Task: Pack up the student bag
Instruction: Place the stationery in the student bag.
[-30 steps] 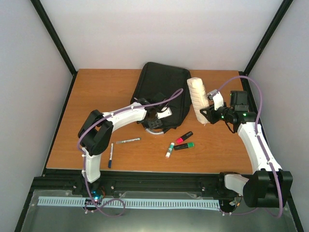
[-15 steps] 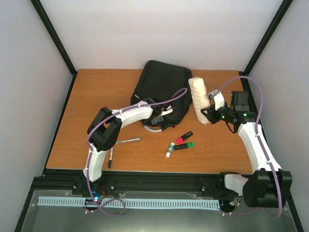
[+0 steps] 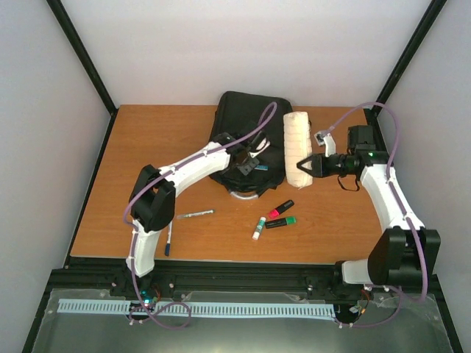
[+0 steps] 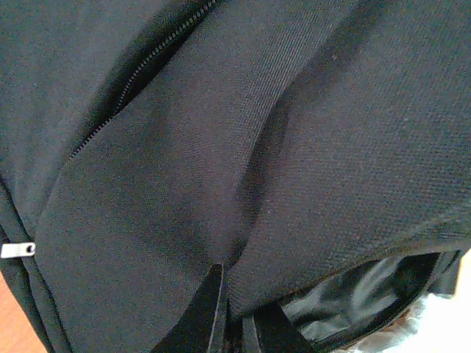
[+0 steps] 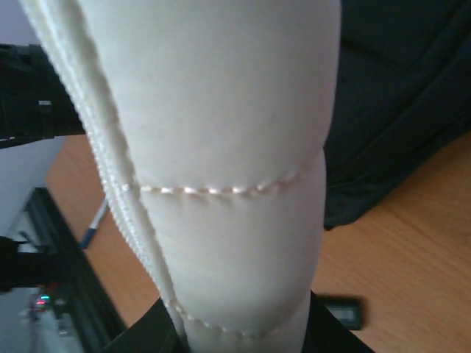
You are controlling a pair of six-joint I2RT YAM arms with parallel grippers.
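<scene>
The student bag [image 3: 237, 118], a large black fabric backpack, lies at the back middle of the table. My left gripper [image 3: 247, 166] is over its near end, shut on a fold of the bag's fabric [image 4: 294, 147]. In the left wrist view the left gripper [image 4: 235, 323] pinches the flap edge, and a shiny dark opening [image 4: 360, 294] shows under it. My right gripper [image 3: 306, 163] is shut on the near end of a beige ribbed pouch [image 3: 296, 145], which it holds just right of the bag. The pouch [image 5: 228, 147] fills the right wrist view, with the bag [image 5: 397, 110] behind it.
On the table in front of the bag lie a red marker [image 3: 280, 209], a green marker [image 3: 281, 222], a small white-and-green marker [image 3: 258, 229], a thin silver pen [image 3: 194, 214] and a blue pen [image 3: 168, 237] near the left arm's base.
My left gripper has moved farther onto the bag and shut on its fabric. My right arm has swung the pouch left, closer to the bag.
</scene>
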